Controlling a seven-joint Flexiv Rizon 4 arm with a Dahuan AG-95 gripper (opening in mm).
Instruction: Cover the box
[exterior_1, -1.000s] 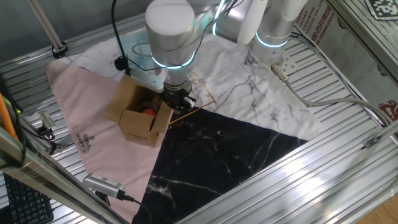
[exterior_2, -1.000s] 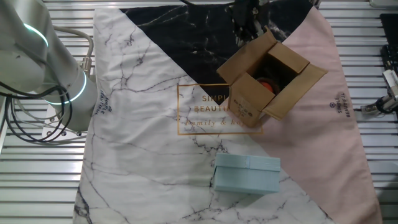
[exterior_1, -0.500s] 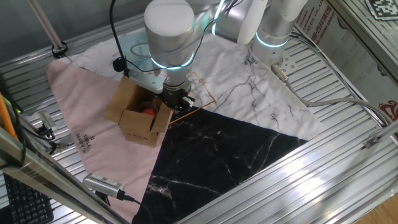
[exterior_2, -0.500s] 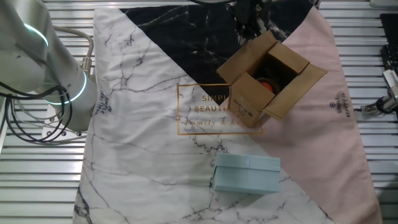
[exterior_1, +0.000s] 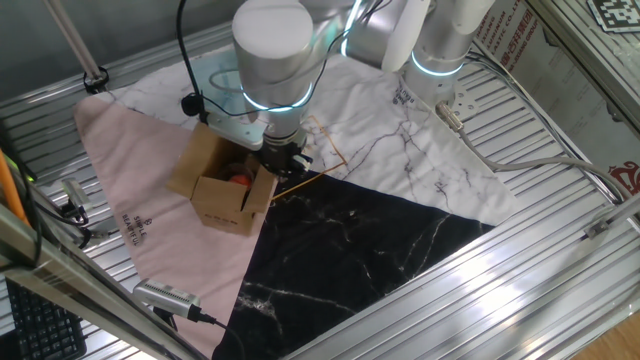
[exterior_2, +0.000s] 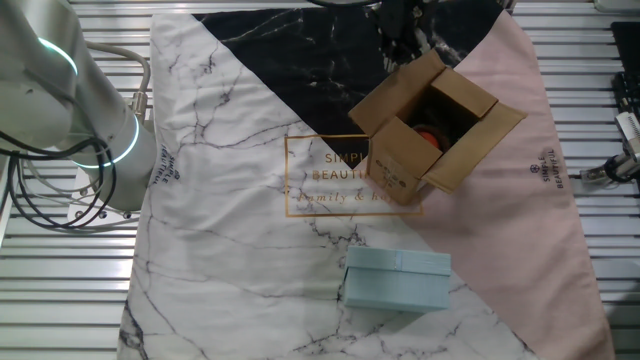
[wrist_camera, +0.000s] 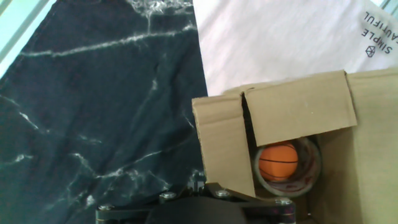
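Note:
The brown cardboard box (exterior_1: 222, 187) stands on the cloth with its top flaps open. It also shows in the other fixed view (exterior_2: 432, 127) and in the hand view (wrist_camera: 311, 118). An orange ball (wrist_camera: 278, 161) inside a clear tape roll lies in it. My gripper (exterior_1: 284, 163) is just beside the box's flap on the black-cloth side, at about the height of the flaps. In the other fixed view the gripper (exterior_2: 400, 35) is at the far edge of the box. In the hand view the gripper (wrist_camera: 198, 182) has its fingertips together with nothing between them.
A light blue lidded box (exterior_2: 398, 280) lies on the white marble cloth, apart from the carton. The cloth (exterior_1: 360, 250) has pink, white and black parts. A second arm's base (exterior_2: 70, 110) stands beside it. Tools (exterior_1: 170, 297) lie on the metal slats.

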